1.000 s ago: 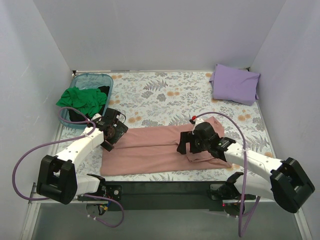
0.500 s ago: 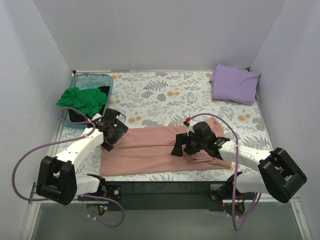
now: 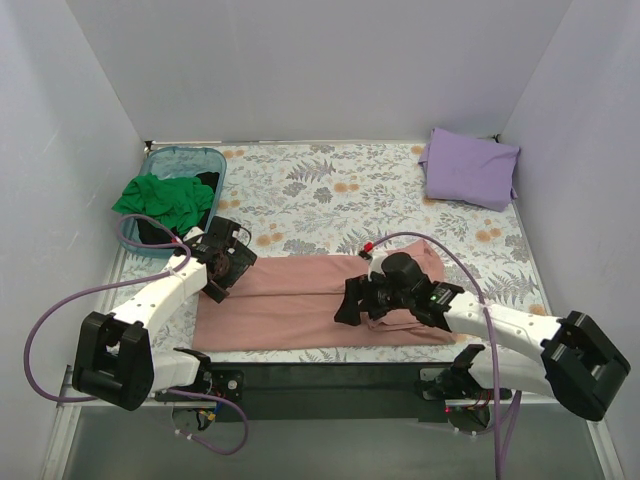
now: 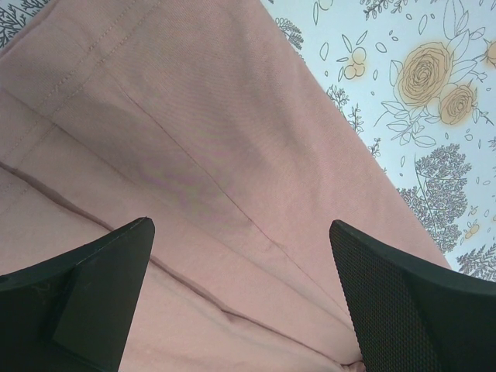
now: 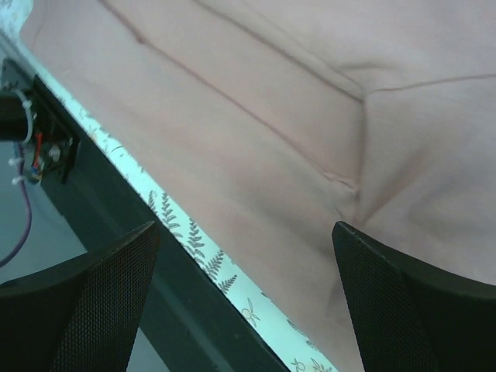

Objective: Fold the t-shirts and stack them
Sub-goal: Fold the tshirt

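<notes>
A: What's on the worktop (image 3: pixel 330 190)?
B: The salmon-pink t-shirt (image 3: pixel 290 305), lying as a long strip along the near edge.
A: What's new?
B: The right end effector (image 5: pixel 246 225) slid left over the cloth, fingers apart. The left end effector (image 4: pixel 240 225) is also apart and holds nothing. A crosswise fold probably comes next.

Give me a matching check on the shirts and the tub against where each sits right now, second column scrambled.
Column one:
1. pink t-shirt
2. lavender t-shirt
3. green t-shirt
4. teal tub

Column two:
A. far left corner, holding clothes
B. spread out flat along the near edge
C. folded, far right corner
D. crumpled, spilling over a rim

Pairs: 1-B, 2-C, 3-D, 4-A
</notes>
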Controlling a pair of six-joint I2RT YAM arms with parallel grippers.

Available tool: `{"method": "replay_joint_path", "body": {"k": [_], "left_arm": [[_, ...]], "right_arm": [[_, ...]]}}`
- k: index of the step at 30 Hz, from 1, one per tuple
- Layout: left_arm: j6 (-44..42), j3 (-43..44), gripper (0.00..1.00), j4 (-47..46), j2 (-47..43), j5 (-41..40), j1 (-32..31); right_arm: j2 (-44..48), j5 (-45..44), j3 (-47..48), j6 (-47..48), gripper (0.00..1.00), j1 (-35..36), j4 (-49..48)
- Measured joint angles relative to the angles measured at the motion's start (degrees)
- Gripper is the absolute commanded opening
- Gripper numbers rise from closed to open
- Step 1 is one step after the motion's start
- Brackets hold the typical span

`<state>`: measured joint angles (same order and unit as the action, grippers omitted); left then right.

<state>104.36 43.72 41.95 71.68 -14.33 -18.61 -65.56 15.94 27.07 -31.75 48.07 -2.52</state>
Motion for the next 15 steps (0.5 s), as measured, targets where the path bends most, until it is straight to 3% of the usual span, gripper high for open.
{"method": "replay_joint_path", "body": {"k": [7,15], "left_arm": [[-0.63,0.02,0.97,-0.66,0.42,0.37,0.00],[-1.79,1.53,0.97,-2.14,4.33,1.53,-0.11]], "right_arm": [[7.76,-13.62,0.15,-3.58,0.98,-1.81,12.11],[9.75,-21.73,-0.52,-7.30,0.98,-11.80,22.18]]}}
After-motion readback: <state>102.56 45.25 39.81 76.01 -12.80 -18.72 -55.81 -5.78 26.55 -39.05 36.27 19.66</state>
